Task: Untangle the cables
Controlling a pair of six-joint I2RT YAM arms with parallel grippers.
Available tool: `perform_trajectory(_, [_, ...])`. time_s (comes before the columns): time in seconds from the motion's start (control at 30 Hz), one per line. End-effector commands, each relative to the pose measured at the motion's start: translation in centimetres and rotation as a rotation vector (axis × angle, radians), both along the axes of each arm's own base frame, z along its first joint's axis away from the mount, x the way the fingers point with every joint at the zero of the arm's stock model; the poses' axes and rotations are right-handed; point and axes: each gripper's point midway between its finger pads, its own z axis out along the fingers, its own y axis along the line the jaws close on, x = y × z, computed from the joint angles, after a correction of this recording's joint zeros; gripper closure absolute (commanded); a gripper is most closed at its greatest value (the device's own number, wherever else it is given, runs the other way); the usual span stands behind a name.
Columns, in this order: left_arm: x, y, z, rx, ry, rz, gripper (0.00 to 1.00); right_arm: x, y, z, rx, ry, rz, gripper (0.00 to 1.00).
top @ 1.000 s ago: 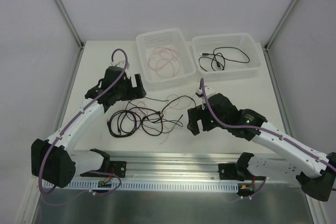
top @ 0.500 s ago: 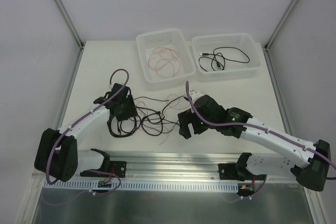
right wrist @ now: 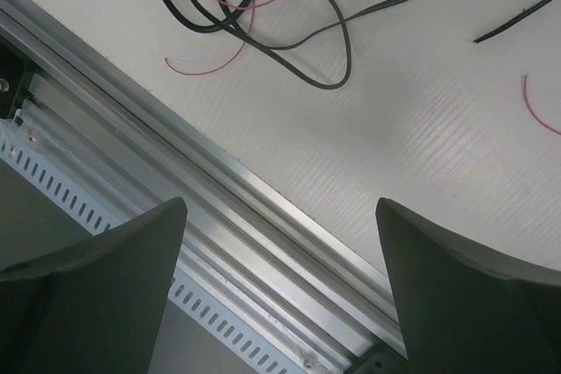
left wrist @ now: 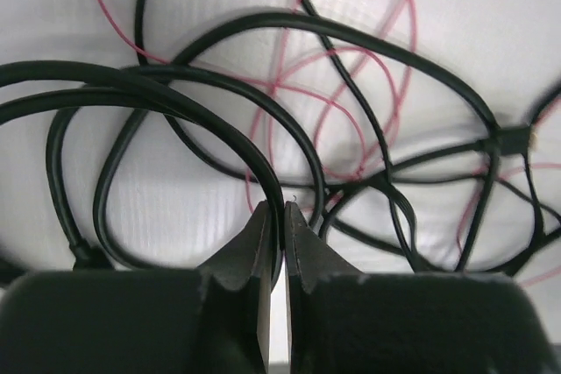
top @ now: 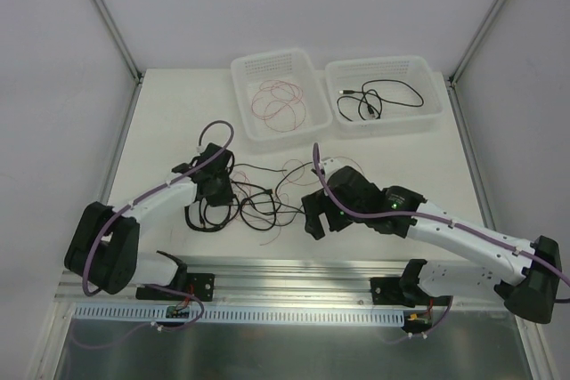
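Moved: both my arms came in close to the pile, and my left jaws went from wide open to shut.
Left jaws: shut tight, pinching a black cable (left wrist: 53,67) at the left side of the pile.
Right jaws: wide open, holding nothing, held up over the table (right wrist: 421,129), just right of the pile.
Cables (top: 254,200): black and red ones lie mixed up in the middle of the table.
Bins: the left bin (top: 239,86) holds a red wire (top: 280,102); the right bin (top: 435,86) holds a black cord (top: 378,95).

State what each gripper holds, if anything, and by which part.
The left gripper pinches a black cable along a curved stretch, not at a plug. The right gripper is open, holding nothing.
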Motion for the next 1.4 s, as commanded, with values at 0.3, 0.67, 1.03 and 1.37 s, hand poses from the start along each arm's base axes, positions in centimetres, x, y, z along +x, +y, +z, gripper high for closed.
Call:
perform_trajectory(0.3, [2.1,-4.5,21.2,-0.107,-0.511,-0.321,1.0,0.6,-0.3,3.1,0.065,-0.076,-0.038,0.06])
perform_trajectory(0.67, [-3.8,-13.5,26.0,-0.285,-0.588,-0.845,1.0,0.8,0.0,9.6,0.281,-0.19,-0.048,0.07])
perform_trajectory(1.03, [-9.3,-19.1,22.3,-0.247,-0.625,-1.293,1.0,3.7,-3.0,16.6,0.434,-0.262,-0.348,0.09])
perform_trajectory(1.37, [-11.0,-21.6,22.8,-0.3,-0.698,-1.386,0.99,4.4,0.8,15.7,0.622,-0.12,-0.345,0.14])
